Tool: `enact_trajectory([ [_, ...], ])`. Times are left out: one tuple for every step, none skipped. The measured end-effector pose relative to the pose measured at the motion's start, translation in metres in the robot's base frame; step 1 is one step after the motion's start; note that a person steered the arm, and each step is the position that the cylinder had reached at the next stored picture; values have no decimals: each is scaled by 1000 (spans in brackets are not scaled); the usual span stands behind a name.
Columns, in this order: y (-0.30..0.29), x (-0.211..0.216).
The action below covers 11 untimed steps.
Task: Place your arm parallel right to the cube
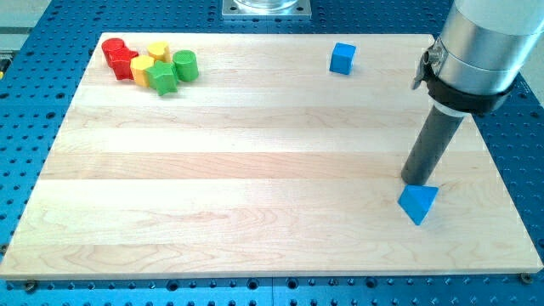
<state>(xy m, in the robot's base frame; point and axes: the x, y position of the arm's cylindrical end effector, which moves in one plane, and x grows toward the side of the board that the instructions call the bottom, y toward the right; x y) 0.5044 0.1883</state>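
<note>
Beside blue triangular block [418, 203], my tip [411, 182], blue cube [342, 58] well apart

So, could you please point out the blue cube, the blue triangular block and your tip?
blue cube [342, 58], camera view, on its front face.
blue triangular block [418, 204], camera view, on its top face.
my tip [413, 181], camera view, the rod's lower end.

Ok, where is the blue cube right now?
The blue cube sits near the board's top edge, right of centre in the camera view, alone; my tip is well below it toward the view's right, touching the blue triangular block.
</note>
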Motion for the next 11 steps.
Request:
enact_trajectory([
  [0, 0],
  [0, -5],
  [0, -25],
  [0, -25],
  [0, -26],
  [0, -26],
  [27, -35],
  [33, -75],
  [33, -135],
  [32, -170],
  [32, -198],
])
